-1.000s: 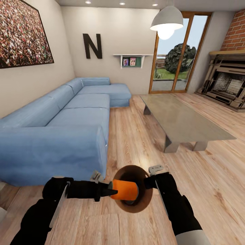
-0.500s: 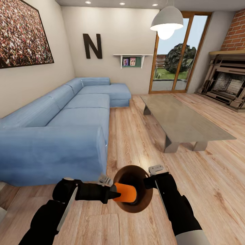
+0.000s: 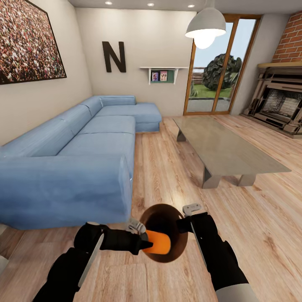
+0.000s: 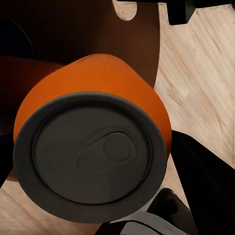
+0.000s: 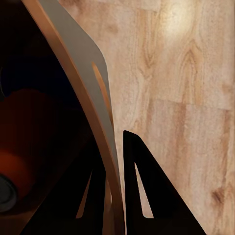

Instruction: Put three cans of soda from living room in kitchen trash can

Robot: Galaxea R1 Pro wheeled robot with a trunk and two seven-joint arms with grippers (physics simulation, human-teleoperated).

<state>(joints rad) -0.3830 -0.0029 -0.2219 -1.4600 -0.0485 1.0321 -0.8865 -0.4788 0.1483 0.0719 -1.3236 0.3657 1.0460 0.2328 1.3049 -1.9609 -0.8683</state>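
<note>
Light wood floor [image 3: 167,167] runs through this living room, plank after plank, from the robot's arms to the far cream wall.

Closest in, the left gripper [image 3: 144,240] reaches across from the left with its jaws clamped on a bright orange soda can with a grey metal top [image 3: 157,243]. The can lies on its side, its body hanging over the open mouth of the round bin with the brown wood-toned inside [image 3: 164,218]. From the left wrist, the can's grey lid with its pull tab [image 4: 90,159] faces the camera, and the dark bin interior sits behind it. A second orange shape lies deeper in the bin's shadow, too dim to tell more.

The right gripper [image 3: 189,214] holds the bin at its rim on the right side; in the right wrist view its jaws pinch the thin bin wall [image 5: 88,98], one black finger [image 5: 147,196] outside and one inside.

Beyond the arms, a long blue corner sofa [image 3: 84,155] stretches along the left wall. To the right stands a low glass-topped surface on grey legs [image 3: 226,151]. Farther back hang a black letter N [image 3: 114,56], a small white shelf [image 3: 163,73], and a large speckled picture [image 3: 29,42]. A white pendant lamp [image 3: 205,27] hangs before the wood-framed glass doors [image 3: 218,67], and a brick fireplace [image 3: 281,96] fills the far right corner.
</note>
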